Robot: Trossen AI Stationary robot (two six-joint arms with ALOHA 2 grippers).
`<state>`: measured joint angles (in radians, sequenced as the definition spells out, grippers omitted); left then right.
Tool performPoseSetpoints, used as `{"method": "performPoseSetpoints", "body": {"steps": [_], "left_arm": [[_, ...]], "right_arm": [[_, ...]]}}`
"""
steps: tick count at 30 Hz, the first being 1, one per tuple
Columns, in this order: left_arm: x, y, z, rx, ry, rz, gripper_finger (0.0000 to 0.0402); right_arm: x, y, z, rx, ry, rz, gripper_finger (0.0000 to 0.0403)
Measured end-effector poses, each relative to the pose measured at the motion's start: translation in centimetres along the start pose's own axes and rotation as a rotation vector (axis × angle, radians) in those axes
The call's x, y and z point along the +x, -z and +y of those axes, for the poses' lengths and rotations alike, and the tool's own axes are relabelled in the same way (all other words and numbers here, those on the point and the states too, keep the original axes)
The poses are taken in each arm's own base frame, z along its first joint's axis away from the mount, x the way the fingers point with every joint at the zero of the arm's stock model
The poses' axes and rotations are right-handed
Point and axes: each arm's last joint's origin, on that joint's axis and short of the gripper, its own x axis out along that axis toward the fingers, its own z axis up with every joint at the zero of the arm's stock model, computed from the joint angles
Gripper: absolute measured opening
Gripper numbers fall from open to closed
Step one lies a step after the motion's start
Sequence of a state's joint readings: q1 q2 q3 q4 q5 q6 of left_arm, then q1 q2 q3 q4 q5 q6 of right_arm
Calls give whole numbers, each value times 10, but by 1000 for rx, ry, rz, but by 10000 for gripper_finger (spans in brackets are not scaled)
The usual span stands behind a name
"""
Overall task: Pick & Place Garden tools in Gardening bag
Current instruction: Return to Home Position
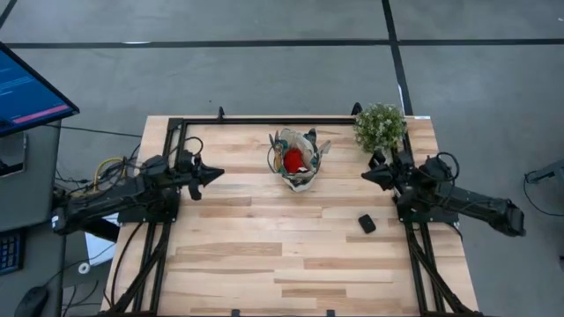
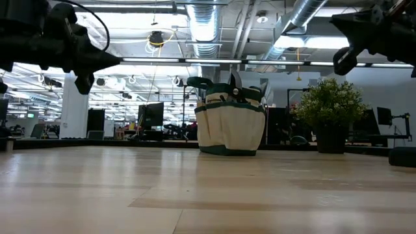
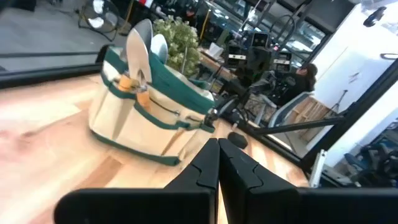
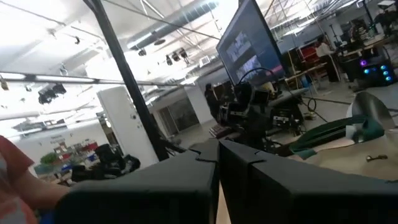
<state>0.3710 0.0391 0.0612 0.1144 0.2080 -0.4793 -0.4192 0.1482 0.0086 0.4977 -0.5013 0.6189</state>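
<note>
Pale plank table (image 1: 264, 264), beige canvas gardening bag (image 1: 298, 165) holding metal trowels (image 3: 138, 50), left tool (image 1: 219, 174) and right tool (image 1: 365, 177) closed

1. Beige with dark green trim: gardening bag (image 3: 130, 127).
2. Bright red: glove (image 1: 293, 160).
3. Silver: trowel heads (image 3: 138, 46).
4. Green foliage, dark pot: potted plant (image 1: 380, 126).
5. Black: small block (image 1: 367, 224).
6. Pale and tan planks in patchwork: table (image 1: 264, 264).
7. Black: left gripper (image 1: 218, 173), right gripper (image 1: 365, 177).

No writing is legible; the monitor screen (image 1: 26, 88) shows unreadable lines.
</note>
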Motion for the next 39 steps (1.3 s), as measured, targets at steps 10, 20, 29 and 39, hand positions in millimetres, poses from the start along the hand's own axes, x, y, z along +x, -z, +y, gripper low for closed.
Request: {"method": "performPoseSetpoints", "body": {"steps": [10,20,29,39], "left_arm": [[1,13,6,-27,25,18,3],[2,14,6,-23,24,25,5],[4,17,9,-33,3,65,13],[8,23,13,-49,-31,128,10]], "right_arm": [[4,17,2,-85,59,97,0],[1,31,-7,-73,184,218,0],[0,33,-10,-56,278,216,0],[0,33,-10,-56,275,220,0]]}}
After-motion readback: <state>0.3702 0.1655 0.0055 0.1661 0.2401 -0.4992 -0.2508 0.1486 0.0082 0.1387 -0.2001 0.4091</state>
